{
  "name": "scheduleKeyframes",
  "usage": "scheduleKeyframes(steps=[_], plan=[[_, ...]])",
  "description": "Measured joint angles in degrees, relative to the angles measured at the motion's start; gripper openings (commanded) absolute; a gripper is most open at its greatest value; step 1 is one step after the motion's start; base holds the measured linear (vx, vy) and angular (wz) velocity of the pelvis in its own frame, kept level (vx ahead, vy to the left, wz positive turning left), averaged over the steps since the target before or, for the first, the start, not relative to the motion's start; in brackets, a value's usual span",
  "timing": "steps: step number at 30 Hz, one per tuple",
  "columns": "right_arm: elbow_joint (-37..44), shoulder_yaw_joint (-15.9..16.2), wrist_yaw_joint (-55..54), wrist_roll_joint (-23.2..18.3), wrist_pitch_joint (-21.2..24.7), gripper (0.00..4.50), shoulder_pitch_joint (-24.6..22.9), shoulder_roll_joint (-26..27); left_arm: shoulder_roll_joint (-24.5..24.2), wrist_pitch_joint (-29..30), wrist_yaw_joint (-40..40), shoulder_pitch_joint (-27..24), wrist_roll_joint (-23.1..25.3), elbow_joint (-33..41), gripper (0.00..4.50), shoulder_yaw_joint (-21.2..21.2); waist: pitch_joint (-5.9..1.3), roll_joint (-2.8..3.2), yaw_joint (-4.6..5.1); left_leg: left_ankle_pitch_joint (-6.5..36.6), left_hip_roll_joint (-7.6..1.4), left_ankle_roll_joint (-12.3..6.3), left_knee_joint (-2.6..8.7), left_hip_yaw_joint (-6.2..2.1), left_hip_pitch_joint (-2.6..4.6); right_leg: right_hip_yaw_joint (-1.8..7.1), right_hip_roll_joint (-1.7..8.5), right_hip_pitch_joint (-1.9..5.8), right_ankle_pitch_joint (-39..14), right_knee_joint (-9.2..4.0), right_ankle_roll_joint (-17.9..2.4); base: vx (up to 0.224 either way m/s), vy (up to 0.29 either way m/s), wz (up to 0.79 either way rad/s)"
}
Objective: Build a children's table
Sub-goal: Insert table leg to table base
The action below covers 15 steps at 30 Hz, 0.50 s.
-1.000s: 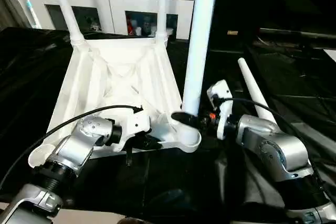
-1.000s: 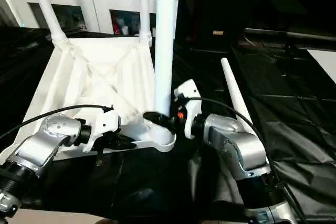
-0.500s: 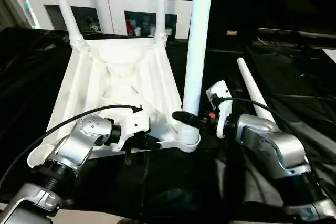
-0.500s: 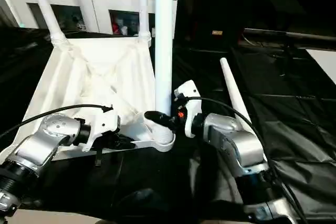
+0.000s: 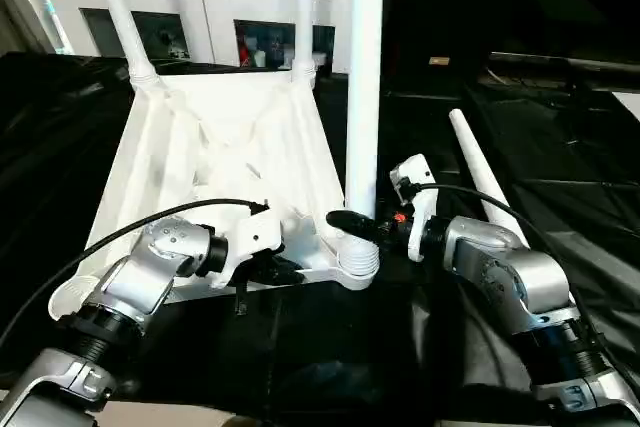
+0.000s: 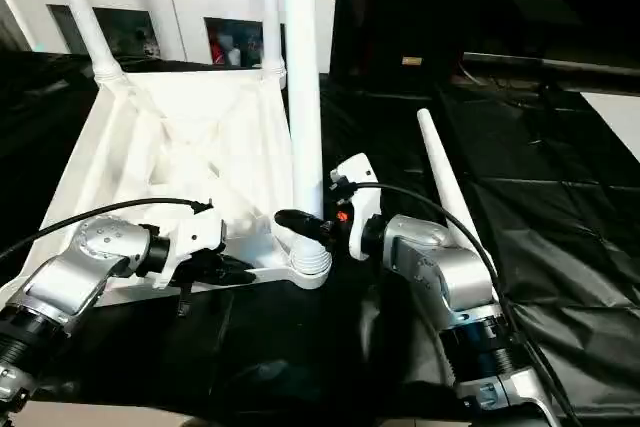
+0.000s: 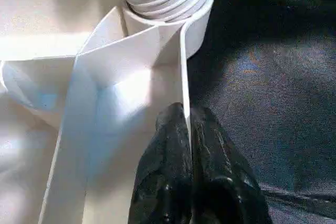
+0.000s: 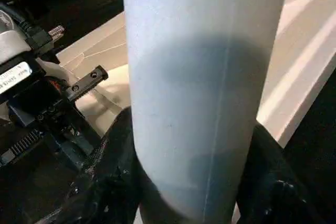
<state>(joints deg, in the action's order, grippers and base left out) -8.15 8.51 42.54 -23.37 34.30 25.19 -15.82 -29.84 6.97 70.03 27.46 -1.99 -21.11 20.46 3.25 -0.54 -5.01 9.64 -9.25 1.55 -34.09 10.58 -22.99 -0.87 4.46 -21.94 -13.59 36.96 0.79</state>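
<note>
The tabletop lies upside down at centre left on the black-draped surface, ribs up, so its corner sockets face upward to take legs. Two legs already stand in the far corners at the upper left. The left end effector has its fingers pressed together on the thin rim wall next to the near right socket, probably to keep the tabletop from sliding or tipping. The right end effector clasps a third leg low down, fingers on either side, holding it upright with its ribbed foot in that socket, a grip suited to pressing or twisting it home. The fourth leg lies on the surface at centre right, waiting.
</note>
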Motion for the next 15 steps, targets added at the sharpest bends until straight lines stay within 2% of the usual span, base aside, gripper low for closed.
scheduleKeyframes(steps=[8, 11, 15], plan=[[-0.12, -3.6, -0.29, -1.82, -3.69, 1.86, -3.37, 2.07, -0.01, -0.09, 0.15, 0.35, -0.11, -0.18, 0.0, -0.2, 0.36, 0.22, -0.04, 0.0, 0.0, 0.0, 0.39, 0.07, 0.0, -0.01, 0.0, -0.05, -0.14, -0.26, 0.24, 0.0, 0.0, 0.0], [0.32, -6.09, -0.86, -3.25, -7.79, 1.86, -7.52, 3.98, 0.39, -0.92, 0.39, 0.82, -0.09, -1.34, 0.0, -0.16, 0.4, 0.33, -0.19, 0.01, 0.0, 0.01, 0.64, 0.14, 0.09, -0.03, 0.0, -0.19, -0.17, -0.55, 0.29, 0.0, 0.0, 0.0], [1.29, -6.25, -1.02, -2.96, -12.8, 1.85, -10.63, 4.86, 0.58, -1.21, 0.47, 1.57, -0.06, -2.33, 0.0, 0.08, 0.4, 0.57, -0.09, 0.01, 0.01, 0.01, 0.91, 0.32, 0.1, -0.01, 0.0, -0.08, -0.07, -0.88, 0.14, 0.0, 0.0, 0.0]])
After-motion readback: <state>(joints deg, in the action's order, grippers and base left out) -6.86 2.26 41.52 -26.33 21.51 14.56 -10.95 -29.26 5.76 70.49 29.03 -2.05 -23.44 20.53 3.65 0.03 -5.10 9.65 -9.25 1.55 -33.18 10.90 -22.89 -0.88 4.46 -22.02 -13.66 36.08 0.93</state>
